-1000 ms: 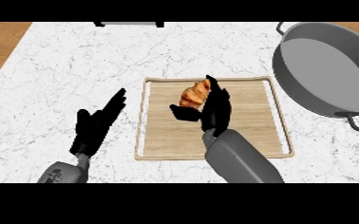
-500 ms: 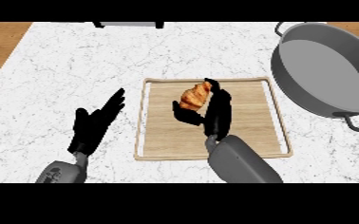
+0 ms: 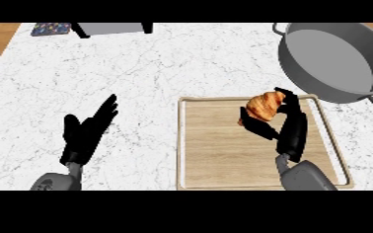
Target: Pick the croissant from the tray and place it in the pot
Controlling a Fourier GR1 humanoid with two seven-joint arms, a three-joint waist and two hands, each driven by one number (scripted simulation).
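- Golden croissant (image 3: 265, 106) sits in your right hand (image 3: 288, 123), thumb and fingers curled round it, over the wooden tray (image 3: 218, 163) at its 1 o'clock corner.
- Expect it light, soft and flaky; hold its thick middle.
- Pot (image 3: 328, 61) waits at 1 o'clock from the croissant.
- Left hand (image 3: 87, 133) rests open at 9 o'clock.

My right hand (image 3: 290, 123) curls around the croissant (image 3: 265, 106) above the wooden tray (image 3: 218, 153), the grey pot (image 3: 328, 59) nearby; my left hand (image 3: 86, 134) rests open.
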